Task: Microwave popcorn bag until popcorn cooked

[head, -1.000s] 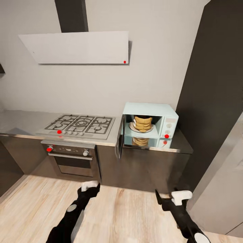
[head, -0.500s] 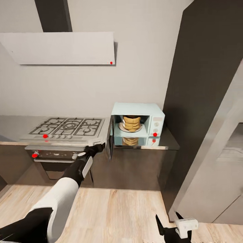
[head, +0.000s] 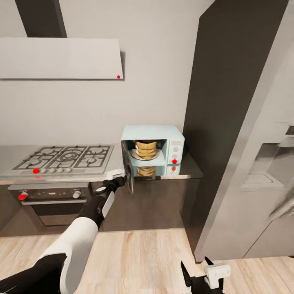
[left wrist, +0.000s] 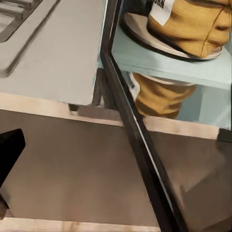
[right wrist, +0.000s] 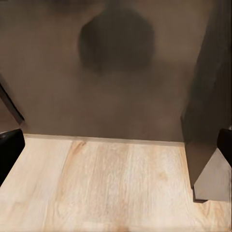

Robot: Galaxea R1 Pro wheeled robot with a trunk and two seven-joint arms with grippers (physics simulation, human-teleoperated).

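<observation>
The mint-blue microwave (head: 153, 148) stands on the countertop (head: 115, 166) with its dark-framed door (head: 128, 173) swung open toward me. Inside, the tan popcorn bag (head: 147, 149) sits upright on the round turntable plate (left wrist: 145, 36); its white label (left wrist: 162, 9) shows in the left wrist view. My left gripper (head: 119, 180) is open, raised to counter height just beside the door's outer edge (left wrist: 140, 145), with one black finger (left wrist: 9, 150) showing. My right gripper (head: 196, 274) hangs low over the wood floor, open and holding nothing. No popcorn is visible.
The gas hob (head: 63, 157) and steel oven (head: 49, 200) lie left of the microwave, under a white slanted hood (head: 57, 57). A tall dark cabinet (head: 220, 102) and the steel fridge (head: 257, 183) stand on the right. Wood floor (right wrist: 111, 188) runs before glossy dark cabinet fronts (head: 163, 204).
The view has swung right, shifting everything leftward. My left arm rose from near the floor to counter height and edged closer to the door's edge. The right gripper now sits lower in view.
</observation>
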